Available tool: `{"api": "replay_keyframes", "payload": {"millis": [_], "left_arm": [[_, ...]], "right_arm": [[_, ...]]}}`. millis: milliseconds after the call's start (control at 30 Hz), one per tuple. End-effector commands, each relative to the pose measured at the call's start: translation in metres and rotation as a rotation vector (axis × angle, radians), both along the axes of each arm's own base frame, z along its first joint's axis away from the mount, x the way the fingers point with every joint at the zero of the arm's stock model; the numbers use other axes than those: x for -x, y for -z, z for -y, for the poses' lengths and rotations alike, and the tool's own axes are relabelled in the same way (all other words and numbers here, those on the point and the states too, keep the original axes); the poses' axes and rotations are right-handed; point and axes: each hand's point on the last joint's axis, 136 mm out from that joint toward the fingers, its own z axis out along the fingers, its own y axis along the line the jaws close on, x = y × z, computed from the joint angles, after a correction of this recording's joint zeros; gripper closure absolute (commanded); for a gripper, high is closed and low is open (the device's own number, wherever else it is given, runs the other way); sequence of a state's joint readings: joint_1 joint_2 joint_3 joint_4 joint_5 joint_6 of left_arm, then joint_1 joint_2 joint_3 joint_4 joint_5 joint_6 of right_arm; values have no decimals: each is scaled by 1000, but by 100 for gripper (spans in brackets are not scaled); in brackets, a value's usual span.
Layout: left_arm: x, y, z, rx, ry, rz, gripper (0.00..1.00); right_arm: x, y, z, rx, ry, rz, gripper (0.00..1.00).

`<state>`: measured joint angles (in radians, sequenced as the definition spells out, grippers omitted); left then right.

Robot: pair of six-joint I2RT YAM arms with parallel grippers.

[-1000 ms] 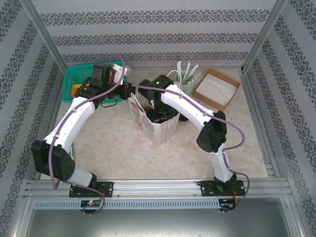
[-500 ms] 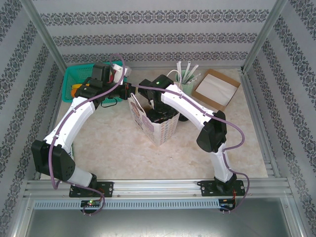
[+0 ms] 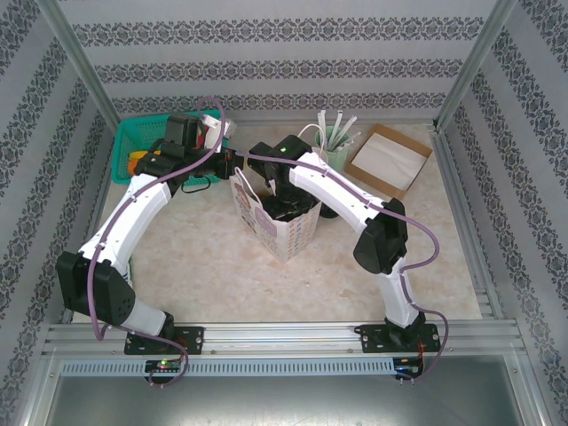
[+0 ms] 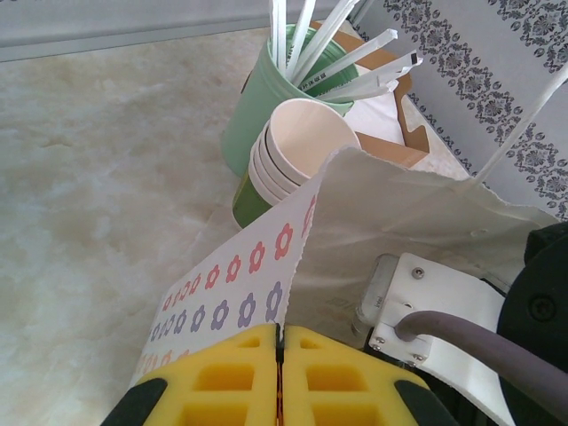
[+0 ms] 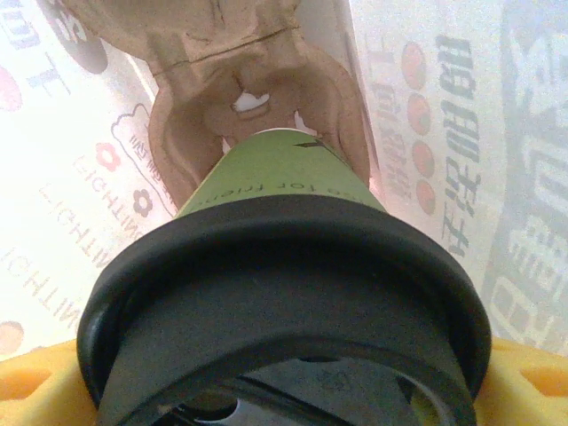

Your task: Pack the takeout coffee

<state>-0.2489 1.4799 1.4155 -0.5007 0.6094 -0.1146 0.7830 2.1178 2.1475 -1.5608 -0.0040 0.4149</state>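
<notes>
The takeout coffee (image 5: 271,173), a green cup with a black lid (image 5: 284,266), sits between the yellow pads (image 5: 40,390) of my right gripper (image 5: 284,395), which is shut on it. Its base meets a hole of a brown cardboard cup carrier (image 5: 191,133) inside the white printed paper bag (image 3: 282,229). From above, my right gripper (image 3: 288,206) reaches down into the bag's mouth and hides the cup. My left gripper (image 4: 280,342) is shut on the bag's flower-printed top edge (image 4: 266,266), at the bag's left rim (image 3: 238,182).
A pale green tumbler of wrapped straws (image 4: 266,98) and a stack of cream paper cups (image 4: 297,151) stand just behind the bag. A cardboard box of napkins (image 3: 389,160) lies back right, a teal basket (image 3: 142,146) back left. Patterned walls close in the table.
</notes>
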Motion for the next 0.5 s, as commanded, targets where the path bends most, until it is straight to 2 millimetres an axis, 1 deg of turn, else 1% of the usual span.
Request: {"api": "replay_keyframes", "payload": {"millis": [0, 133, 267, 467], "left_arm": [[4, -12, 6, 10, 34, 49, 92], [5, -12, 7, 15, 41, 46, 92], [6, -12, 8, 16, 45, 48, 92], [5, -11, 7, 14, 44, 47, 92]], "right_arm": [[-7, -6, 6, -5, 0, 43, 41], [-11, -8, 5, -19, 9, 66, 41], [-14, -8, 8, -10, 21, 88, 41], [-13, -7, 9, -18, 31, 89, 41]]}}
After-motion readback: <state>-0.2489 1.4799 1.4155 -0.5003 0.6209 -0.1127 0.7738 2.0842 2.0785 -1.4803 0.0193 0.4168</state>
